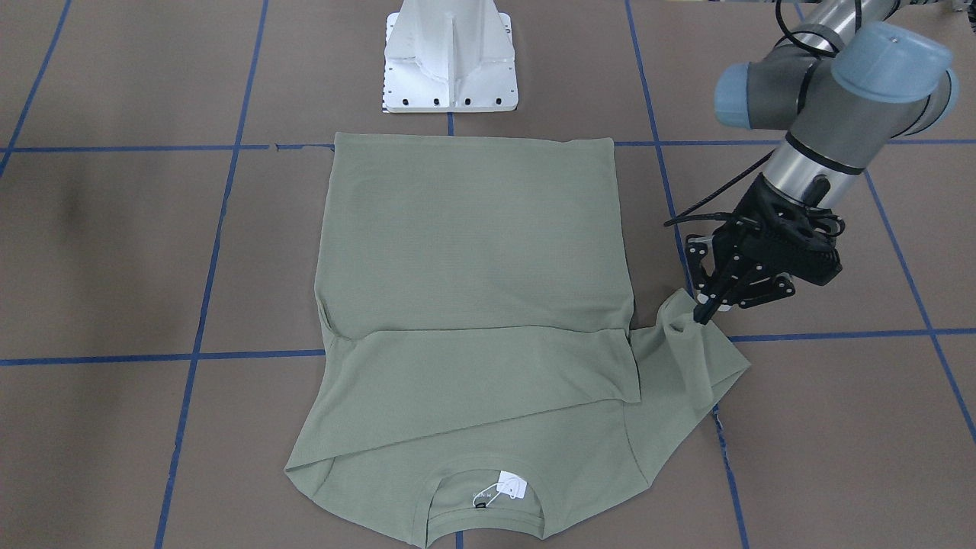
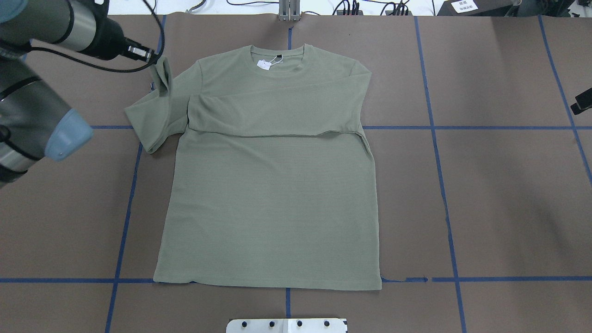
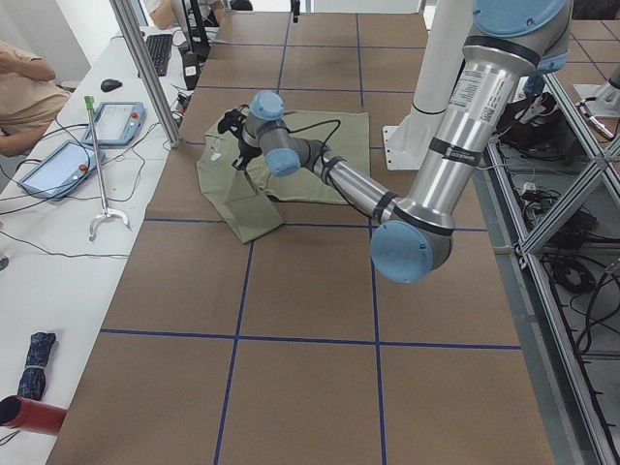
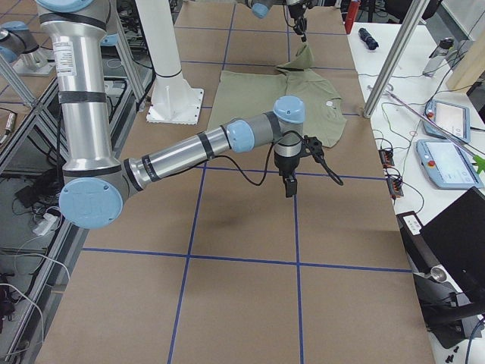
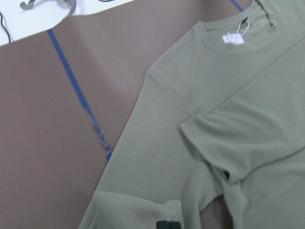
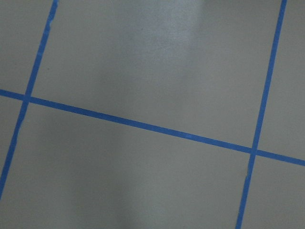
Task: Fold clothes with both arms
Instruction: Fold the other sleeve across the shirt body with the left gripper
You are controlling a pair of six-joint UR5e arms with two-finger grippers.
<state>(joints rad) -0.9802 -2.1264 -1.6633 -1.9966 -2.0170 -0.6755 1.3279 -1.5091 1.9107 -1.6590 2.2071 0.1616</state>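
Table [image 1: 114, 252]: brown, with a blue tape grid.

Shirt [image 1: 473, 244]: flat at mid-frame in the front view, hem toward the top, collar [image 1: 488, 526] at the bottom edge. My read on handling is that it is light, soft and limp, so it will drape and drag rather than hold shape. The knit should not slip in a pinch. I would take it at the edges: cuffs, hem corners, shoulders. It is a sage-green fine rib and the body lies smooth.

Left arm [image 1: 831, 99] enters from the upper right. Right arm [image 4: 182, 155] reaches over the table, well apart from the shirt.

One sleeve [image 1: 488, 374] is folded across the chest. The other sleeve [image 1: 686, 366] sticks out at frame right with its cuff raised.

Left gripper [image 1: 703, 311]: pinched closed on that raised cuff.

Right gripper [image 4: 290, 186]: points down. I see nothing in it and cannot tell how wide it stands.

White tag [image 1: 512, 485] sits inside the collar.
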